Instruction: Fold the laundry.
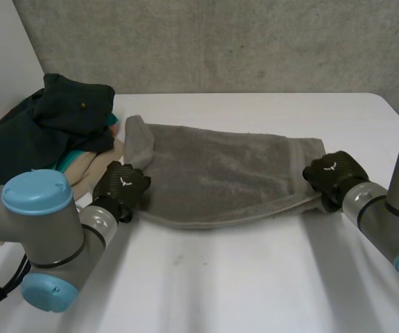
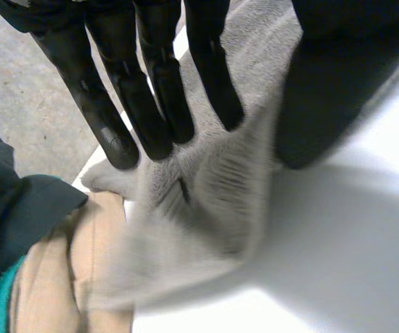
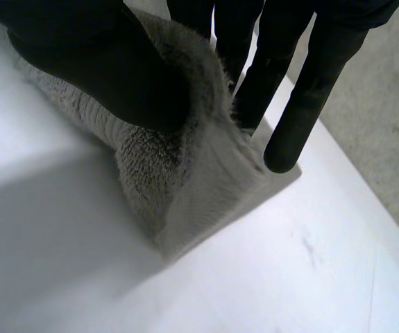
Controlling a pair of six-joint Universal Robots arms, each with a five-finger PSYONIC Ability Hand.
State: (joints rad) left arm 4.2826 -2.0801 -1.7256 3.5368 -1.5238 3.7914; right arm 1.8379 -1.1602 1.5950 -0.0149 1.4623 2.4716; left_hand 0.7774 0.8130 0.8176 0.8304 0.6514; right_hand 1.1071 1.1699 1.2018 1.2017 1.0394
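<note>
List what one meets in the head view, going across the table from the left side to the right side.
The pile of clothes → left hand → grey towel → right hand.

A grey terry towel (image 1: 213, 173) lies stretched sideways on the white table (image 1: 255, 277), near edge doubled, left end bunched upward.

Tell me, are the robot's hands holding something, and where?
Both hold the grey towel: the left hand pinches its end by the clothes pile, the right hand pinches the opposite end.
</note>
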